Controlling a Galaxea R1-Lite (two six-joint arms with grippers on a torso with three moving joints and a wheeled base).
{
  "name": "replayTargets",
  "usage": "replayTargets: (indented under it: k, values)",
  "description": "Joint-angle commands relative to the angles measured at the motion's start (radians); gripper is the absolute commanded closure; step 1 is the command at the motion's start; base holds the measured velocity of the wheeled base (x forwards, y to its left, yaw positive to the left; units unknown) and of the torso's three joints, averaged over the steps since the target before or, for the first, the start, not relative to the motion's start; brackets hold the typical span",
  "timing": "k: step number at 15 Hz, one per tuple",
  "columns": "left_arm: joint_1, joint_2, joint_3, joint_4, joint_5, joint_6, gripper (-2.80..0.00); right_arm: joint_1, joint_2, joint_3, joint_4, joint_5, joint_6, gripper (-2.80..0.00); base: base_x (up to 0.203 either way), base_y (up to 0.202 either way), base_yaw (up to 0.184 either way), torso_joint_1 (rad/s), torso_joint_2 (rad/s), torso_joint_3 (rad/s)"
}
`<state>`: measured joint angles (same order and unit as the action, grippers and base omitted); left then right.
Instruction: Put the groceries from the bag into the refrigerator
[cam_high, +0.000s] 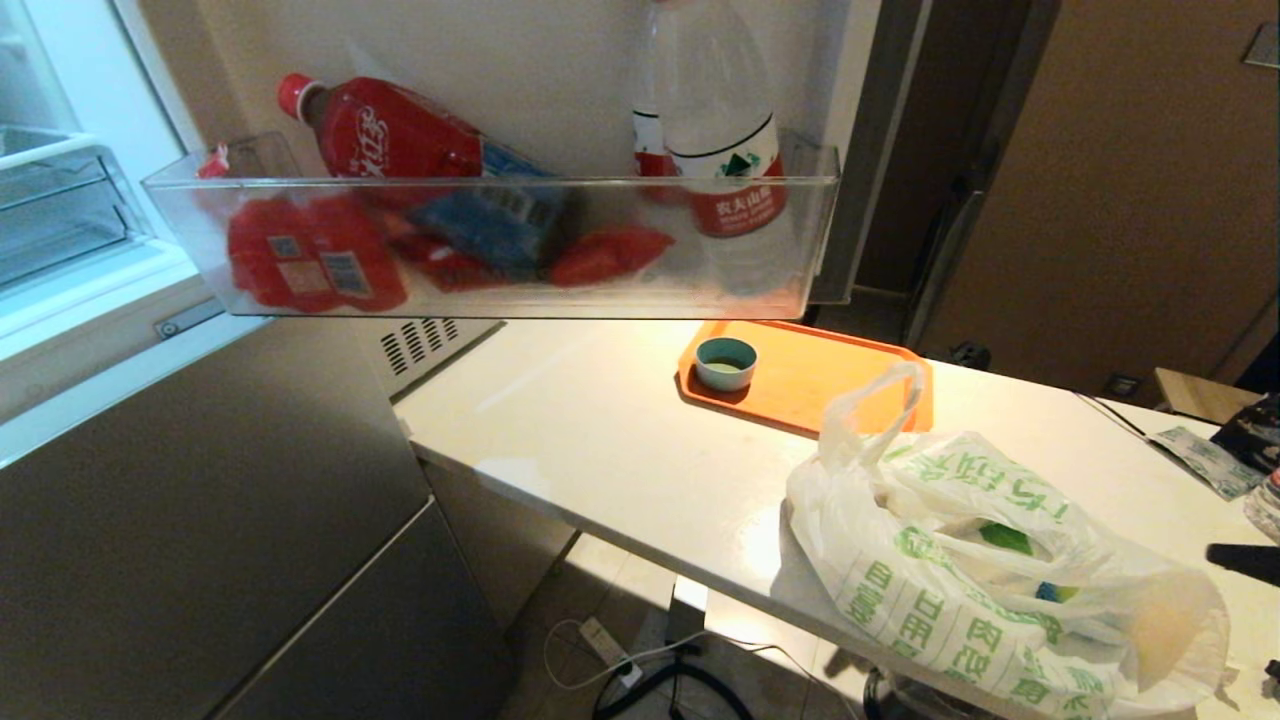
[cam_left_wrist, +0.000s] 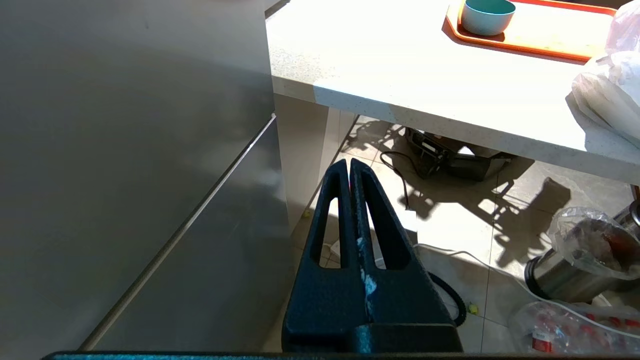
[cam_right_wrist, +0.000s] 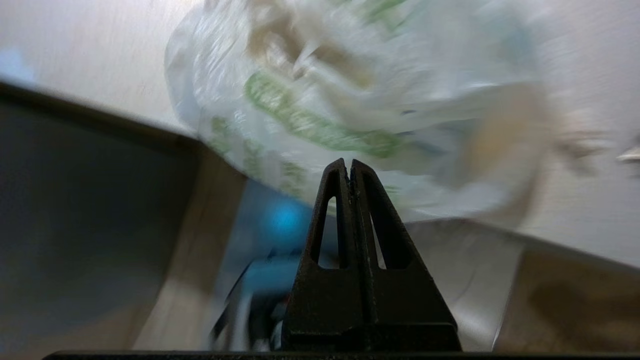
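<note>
**One Bag on the Counter, Both Grippers Closed and Empty**

One crinkly translucent white plastic bag with green characters (cam_high: 990, 575) is sitting at the near edge of the white stone counter (cam_high: 600, 430), its one raised tie handle lying over the corner of the single orange plastic tray (cam_high: 830, 380). One small teal bowl (cam_high: 725, 362) is standing on that tray. Inside the bag, a green patch and a small blue-yellow patch are showing through; the groceries cannot be counted.

The grey-steel refrigerator (cam_high: 200, 520) is standing to the left with its upper door open. One clear plastic door bin (cam_high: 500, 240) is holding two upright clear water bottles with red labels (cam_high: 725, 130), one tilted red soda bottle (cam_high: 385, 130), and several red and blue packs.

The left gripper (cam_left_wrist: 350, 167) is hanging low beside the refrigerator's lower doors, fingers pressed together, holding nothing. The right gripper (cam_right_wrist: 348, 167) is pointing at the bag from above the counter, fingers likewise pressed together and empty.
</note>
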<state>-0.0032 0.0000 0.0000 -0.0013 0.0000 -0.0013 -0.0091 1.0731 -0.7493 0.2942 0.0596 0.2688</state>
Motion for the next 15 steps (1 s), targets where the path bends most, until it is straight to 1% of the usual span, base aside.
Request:
replayTargets:
  k: [1,3,6,10,13,15]
  values:
    - [0.000,0.000,0.000,0.000,0.000,0.000,0.00,0.000,0.240,-0.046,-0.022,0.054,0.006,0.00,0.000,0.000,0.000,0.000,0.00,0.000]
    - [0.000,0.000,0.000,0.000,0.000,0.000,0.00,0.001,0.396,-0.073,-0.116,0.113,0.006,0.00,0.000,0.000,0.000,0.000,0.00,0.000]
    - [0.000,0.000,0.000,0.000,0.000,0.000,0.00,-0.001,0.596,-0.114,-0.212,0.170,0.009,0.00,0.000,0.000,0.000,0.000,0.00,0.000]
    - [0.000,0.000,0.000,0.000,0.000,0.000,0.00,0.005,0.763,-0.128,-0.326,0.251,0.017,0.00,0.000,0.000,0.000,0.000,0.00,0.000]
    - [0.000,0.000,0.000,0.000,0.000,0.000,0.00,0.000,0.840,-0.138,-0.361,0.257,0.020,0.00,0.000,0.000,0.000,0.000,0.00,0.000]
    - [0.000,0.000,0.000,0.000,0.000,0.000,0.00,-0.045,0.871,-0.139,-0.362,0.255,0.014,0.00,0.000,0.000,0.000,0.000,0.00,0.000]
